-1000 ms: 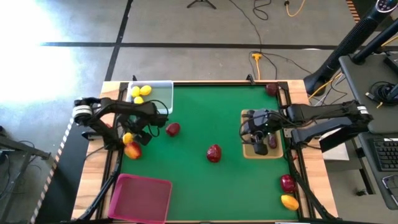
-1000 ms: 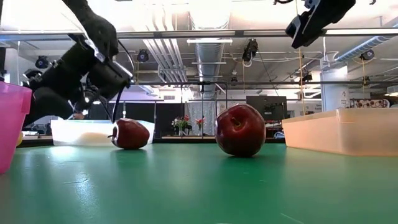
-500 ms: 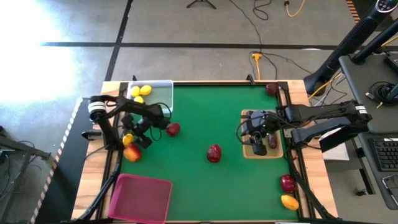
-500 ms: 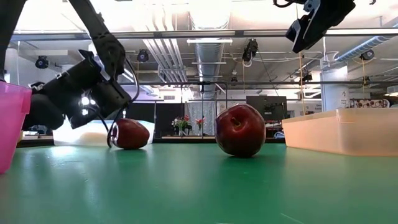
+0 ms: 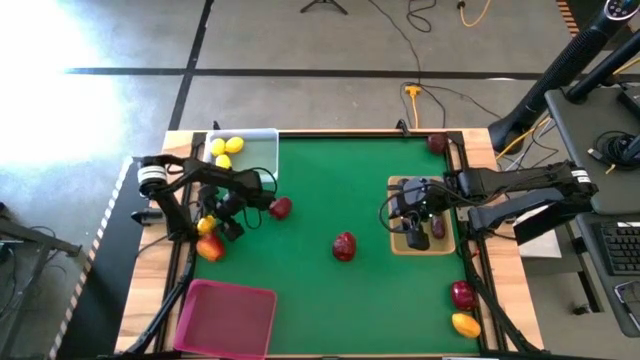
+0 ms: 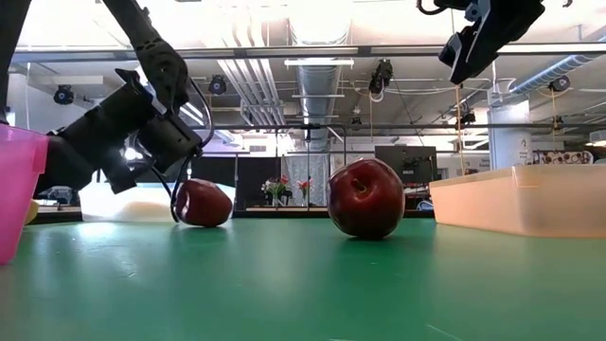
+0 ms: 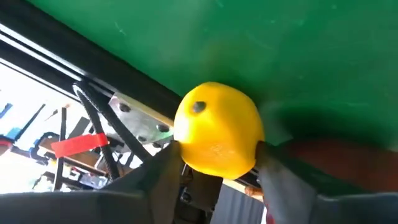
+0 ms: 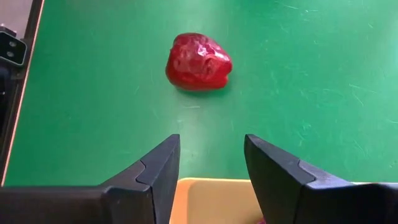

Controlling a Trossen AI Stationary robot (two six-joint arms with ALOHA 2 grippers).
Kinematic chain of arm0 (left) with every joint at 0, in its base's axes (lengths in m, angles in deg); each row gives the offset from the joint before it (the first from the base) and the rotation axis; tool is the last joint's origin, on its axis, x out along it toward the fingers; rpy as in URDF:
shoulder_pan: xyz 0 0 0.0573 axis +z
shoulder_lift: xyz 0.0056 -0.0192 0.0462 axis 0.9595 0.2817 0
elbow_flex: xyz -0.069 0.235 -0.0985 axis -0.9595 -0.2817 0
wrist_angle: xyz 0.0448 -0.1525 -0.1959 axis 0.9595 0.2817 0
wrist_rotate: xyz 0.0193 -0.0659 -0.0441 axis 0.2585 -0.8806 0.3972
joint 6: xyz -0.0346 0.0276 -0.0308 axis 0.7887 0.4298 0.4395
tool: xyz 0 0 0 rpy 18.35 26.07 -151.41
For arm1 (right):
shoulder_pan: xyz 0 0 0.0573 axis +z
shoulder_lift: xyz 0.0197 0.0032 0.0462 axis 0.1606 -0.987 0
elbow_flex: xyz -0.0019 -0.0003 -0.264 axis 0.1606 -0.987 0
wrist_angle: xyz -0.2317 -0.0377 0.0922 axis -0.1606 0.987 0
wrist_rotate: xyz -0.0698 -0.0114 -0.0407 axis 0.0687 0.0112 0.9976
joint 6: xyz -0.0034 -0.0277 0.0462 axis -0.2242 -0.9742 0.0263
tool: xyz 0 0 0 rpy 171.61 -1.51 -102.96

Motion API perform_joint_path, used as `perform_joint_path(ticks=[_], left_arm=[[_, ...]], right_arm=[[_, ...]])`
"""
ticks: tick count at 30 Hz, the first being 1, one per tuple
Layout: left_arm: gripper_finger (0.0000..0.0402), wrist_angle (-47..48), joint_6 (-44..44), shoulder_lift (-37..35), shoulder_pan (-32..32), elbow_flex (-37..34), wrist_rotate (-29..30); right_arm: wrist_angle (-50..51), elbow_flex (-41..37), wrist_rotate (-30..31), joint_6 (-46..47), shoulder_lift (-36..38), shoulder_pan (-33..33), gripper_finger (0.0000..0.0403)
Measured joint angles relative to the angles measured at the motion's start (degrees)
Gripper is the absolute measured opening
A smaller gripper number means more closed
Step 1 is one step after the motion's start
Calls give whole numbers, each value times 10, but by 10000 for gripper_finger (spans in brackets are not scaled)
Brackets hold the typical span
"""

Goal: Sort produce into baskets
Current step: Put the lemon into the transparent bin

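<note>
Your lemon now sits between the left gripper's fingers at the table's left edge; the wrist view shows both fingers pressed against its sides, so the jaws are closing on it. A second ago that gripper was higher over the edge with its jaws wider; it has since come down slightly and is closing. Judged from this, the pick is still under way and the carry to the bin, where three lemons already lie, comes next.

Watch the red-orange fruit just beside the gripper, and the red fruit near the bin's corner; either could be knocked on the way.

Farther out, a red fruit lies mid-table, unmoved. The right gripper hovers over the tan tray with its jaws apart and empty, as before. The pink bin waits at the near left corner, and a red fruit and a yellow piece lie at the near right.
</note>
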Motion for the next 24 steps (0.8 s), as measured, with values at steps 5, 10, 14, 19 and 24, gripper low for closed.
perform_joint_path(ticks=[5, 10, 14, 19, 24], left_arm=[[125, -6, 2, -2, -19, 0, -17], [138, -4, 23, -3, -33, 0, -24], [190, -3, 32, -6, -40, -2, -25], [253, -43, 31, -7, -50, -13, -29], [273, -47, 40, -2, -54, -12, -38]], right_arm=[[0, 0, 0, 7, 0, 0, 169], [1, 0, 0, 15, 0, 0, 171], [2, 0, 0, 19, 0, 0, 171], [10, 0, 0, 40, 0, 0, 173], [19, 0, -1, 45, 0, 0, 169]])
